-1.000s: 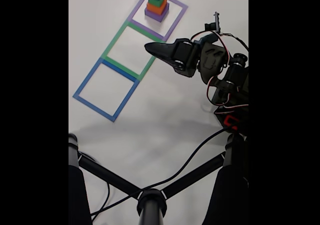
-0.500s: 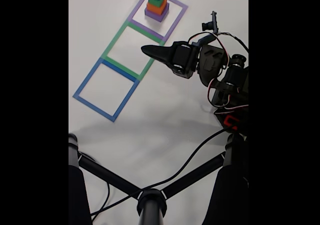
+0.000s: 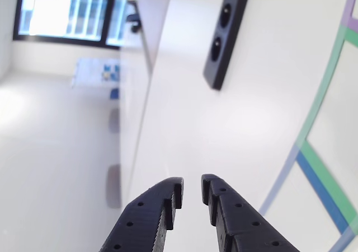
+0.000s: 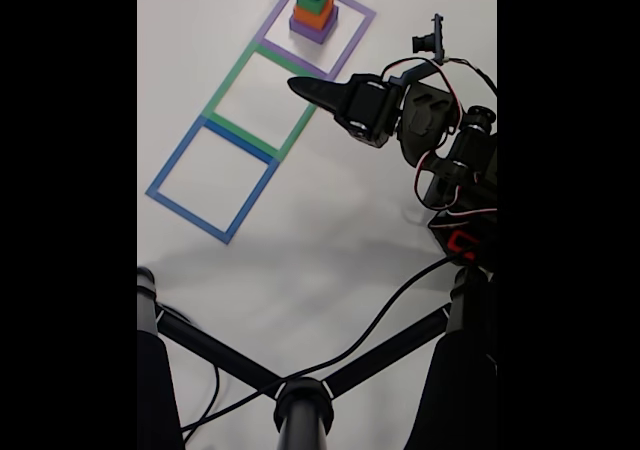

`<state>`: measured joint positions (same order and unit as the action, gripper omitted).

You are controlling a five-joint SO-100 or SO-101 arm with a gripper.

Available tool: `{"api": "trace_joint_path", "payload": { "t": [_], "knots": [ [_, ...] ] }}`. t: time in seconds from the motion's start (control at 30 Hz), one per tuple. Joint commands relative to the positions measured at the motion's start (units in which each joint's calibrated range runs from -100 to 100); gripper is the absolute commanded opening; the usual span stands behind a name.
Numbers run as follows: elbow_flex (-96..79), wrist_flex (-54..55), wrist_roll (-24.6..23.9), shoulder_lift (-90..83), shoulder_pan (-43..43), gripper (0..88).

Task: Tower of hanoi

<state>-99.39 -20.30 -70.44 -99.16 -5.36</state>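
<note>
Fixed view: tower of hanoi (image 4: pixel 314 10) stands stacked at far centre, purple block at the bottom, then orange, green, blue cube on top, inside the purple tape outline (image 4: pixel 352 42). Green outline (image 4: pixel 228 78) and blue outline (image 4: pixel 180 155) run nearer and leftward on the white surface (image 4: pixel 330 230). Gripper (image 4: pixel 296 86) hovers right of the green outline, apart from the tower; its jaws are parted.

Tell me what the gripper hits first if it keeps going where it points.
Probably nothing: the gripper points left across the green outline, passing below the block tower. Depth is unclear.
</note>
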Motion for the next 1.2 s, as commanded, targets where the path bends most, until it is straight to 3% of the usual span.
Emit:
{"api": "trace_joint_path", "payload": {
  "t": [0.0, 0.1, 0.17, 0.23, 0.47, 0.53, 0.7, 0.83, 1.0, 1.03, 1.1, 1.17],
  "knots": [
    [-0.6, 1.1, -1.8, -0.7, 1.5, 0.1],
    [-0.6, 1.6, 5.6, -0.7, 3.3, 0.1],
    [-0.6, 2.1, 6.5, -0.7, 3.9, 0.1],
    [-0.6, 2.2, 12.2, -0.7, 4.9, 0.1],
    [-0.6, 1.9, 14.6, -0.8, 8.0, 0.1],
    [-0.6, 2.2, 17.3, -0.8, 9.3, 0.1],
    [-0.5, 2.1, 30.0, 0.1, 11.9, 0.1],
    [1.9, 2.4, 31.1, 4.4, 13.9, 0.1],
    [8.8, -1.5, 41.0, 8.9, 15.2, 0.1],
    [10.4, -1.7, 41.4, 10.0, 15.3, 0.1],
    [13.5, -1.6, 35.7, 11.3, 15.4, 0.1],
    [15.1, -1.4, 39.2, 11.5, 15.3, 0.1]
  ]
}}
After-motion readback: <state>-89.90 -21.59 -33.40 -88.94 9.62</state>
